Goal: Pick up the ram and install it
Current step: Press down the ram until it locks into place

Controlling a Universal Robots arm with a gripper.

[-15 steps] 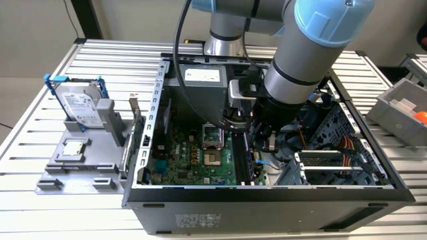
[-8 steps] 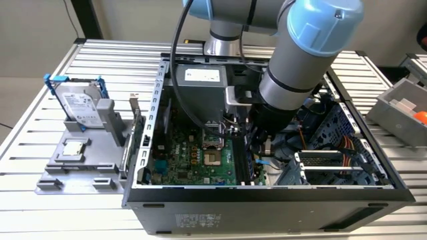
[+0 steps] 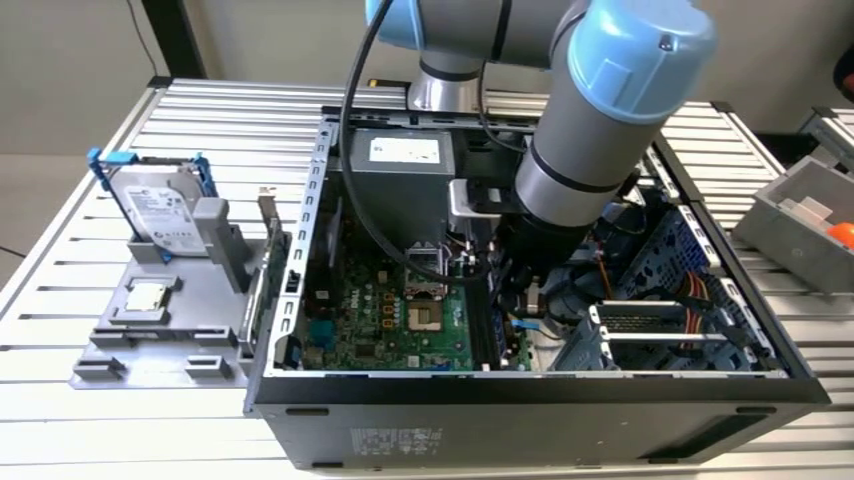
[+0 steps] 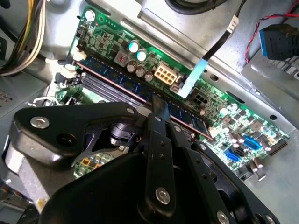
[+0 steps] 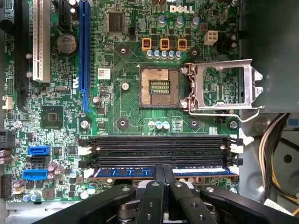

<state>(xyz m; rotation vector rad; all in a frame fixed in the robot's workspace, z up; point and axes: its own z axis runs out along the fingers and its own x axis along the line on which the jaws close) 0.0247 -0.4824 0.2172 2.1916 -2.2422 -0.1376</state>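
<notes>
I have the arm reaching down into the open computer case (image 3: 534,395), with the gripper (image 5: 164,175) low over the motherboard (image 5: 121,105). The two fingers (image 5: 154,196) are clenched on the ram (image 5: 126,171), pinching its upper edge at about mid-length. The ram stands on edge in the memory slot nearest the gripper, its blue face running out to either side of the fingers. In the second wrist view the stick (image 4: 121,79) lies parallel to the empty black slots (image 4: 100,91), which sit on the near side of it, beside the fingers. Further out from the gripper is the open processor socket (image 5: 159,86) with its metal retention frame (image 5: 224,88) swung aside. Outside the case, a hard drive (image 3: 160,210) stands in a grey holder.
</notes>
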